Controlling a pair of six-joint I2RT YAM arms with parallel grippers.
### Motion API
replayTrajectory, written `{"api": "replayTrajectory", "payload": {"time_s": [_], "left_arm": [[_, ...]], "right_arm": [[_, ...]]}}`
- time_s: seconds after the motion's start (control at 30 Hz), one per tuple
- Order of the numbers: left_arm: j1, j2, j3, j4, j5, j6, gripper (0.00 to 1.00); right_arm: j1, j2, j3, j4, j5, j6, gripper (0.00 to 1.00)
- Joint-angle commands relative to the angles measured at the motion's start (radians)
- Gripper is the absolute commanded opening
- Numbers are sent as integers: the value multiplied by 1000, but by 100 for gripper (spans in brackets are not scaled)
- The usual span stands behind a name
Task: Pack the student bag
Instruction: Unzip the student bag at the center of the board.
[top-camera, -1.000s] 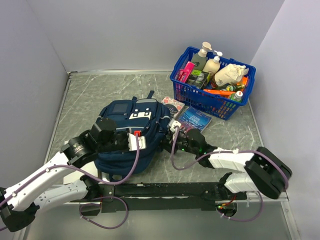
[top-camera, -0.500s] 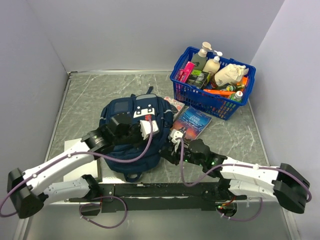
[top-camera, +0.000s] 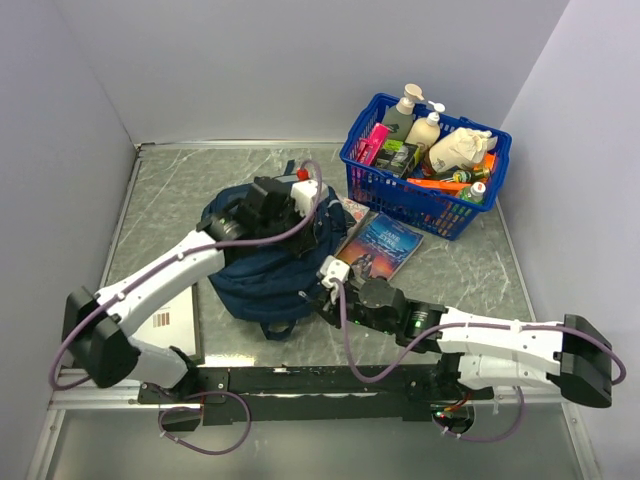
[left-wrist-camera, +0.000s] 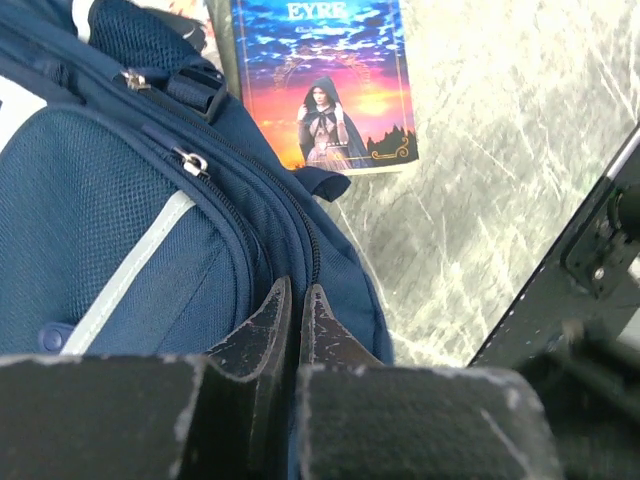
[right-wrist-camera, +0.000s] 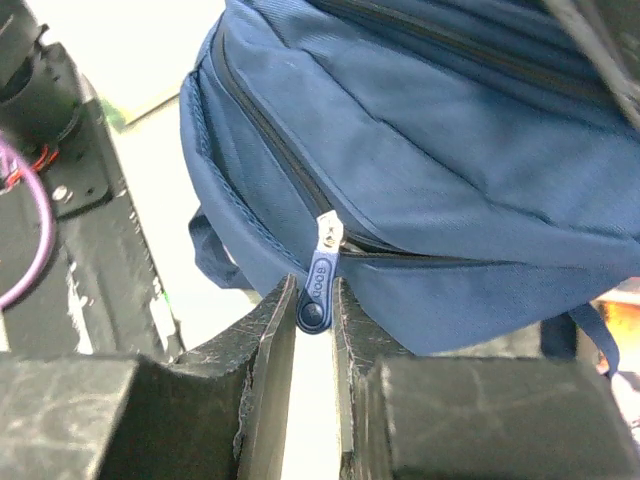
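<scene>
The student bag (top-camera: 255, 270) is a navy backpack lying mid-table. It fills the left wrist view (left-wrist-camera: 150, 220) and the right wrist view (right-wrist-camera: 420, 150). My left gripper (top-camera: 301, 204) is at the bag's far right side. Its fingers (left-wrist-camera: 297, 292) are shut with bag fabric pinched beside a zipper line. My right gripper (top-camera: 325, 287) is at the bag's near right edge. Its fingers (right-wrist-camera: 316, 300) are shut on a blue zipper pull tab (right-wrist-camera: 318, 285); the zipper is open behind the slider.
A paperback book (top-camera: 380, 243) lies right of the bag, seen also in the left wrist view (left-wrist-camera: 325, 85). A blue plastic basket (top-camera: 400, 196) full of bottles and packets stands at the far right. A white sheet (top-camera: 170, 325) lies near left.
My left gripper has moved from the bag's middle to its far right side. My right gripper has drawn back along the bag's near edge. The bag has shifted and changed shape.
</scene>
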Motion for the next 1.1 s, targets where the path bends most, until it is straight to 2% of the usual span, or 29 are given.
{"api": "replayTrajectory", "payload": {"time_s": [0.0,0.17,0.27,0.33,0.5,0.77,1.07], "left_arm": [[40,60,148,122,-66,-97,1],[42,162,255,54,-32,-111,1],[46,251,401,-57,-24,-102,1],[51,274,427,-82,-24,-87,1],[120,231,391,9,28,-153,1],[203,299,577,58,65,-323,1],[253,377,662,107,134,-453,1]], "right_arm": [[101,65,85,-7,-97,-3,0],[149,160,172,-18,-77,-15,0],[158,232,235,-6,-106,-71,0],[158,267,275,-7,-126,-84,0],[159,350,318,23,-186,-91,0],[159,522,483,-59,-209,-156,0],[159,620,563,-67,-227,-178,0]]}}
